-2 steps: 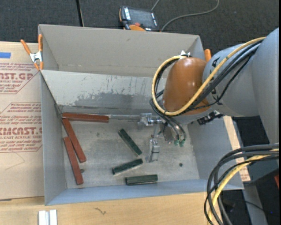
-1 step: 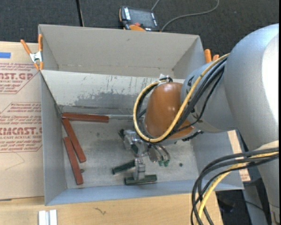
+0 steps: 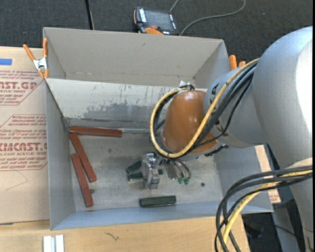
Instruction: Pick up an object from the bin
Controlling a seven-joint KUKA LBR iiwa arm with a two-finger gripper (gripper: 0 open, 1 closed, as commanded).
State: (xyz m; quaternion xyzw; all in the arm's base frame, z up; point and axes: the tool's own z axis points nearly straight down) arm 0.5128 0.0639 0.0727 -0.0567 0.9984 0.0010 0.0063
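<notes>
One pale arm (image 3: pixel 275 104), the biggest thing on show, leans in from the right and bends down over the grey bin (image 3: pixel 58 140), its orange cover (image 3: pixel 181 122) and looped cables (image 3: pixel 160 114) hanging above the floor's middle; that posture looks chosen to bring the claw down from above rather than along a wall. The bin's floor is sparsely covered, which leaves room to come down beside a thing without pushing others. Three reddish-brown sticks (image 3: pixel 83 159) lie at the left, one along the back wall and two slanted along the left wall, well apart from the claw. A dark bar (image 3: pixel 157 201) lies flat just beside the near wall, close enough to it that a grasp there would likely be cramped. The claw (image 3: pixel 152 175) is low over the floor's middle, touching or just beside a dark green piece (image 3: pixel 134 169) that lies flat at its left; this seems the likeliest thing to be picked, being nearest and in open floor. Whether the claw is apart or together cannot be told, nor whether anything is gripped. A small green bit (image 3: pixel 184 180) lies just beside it on the right.
</notes>
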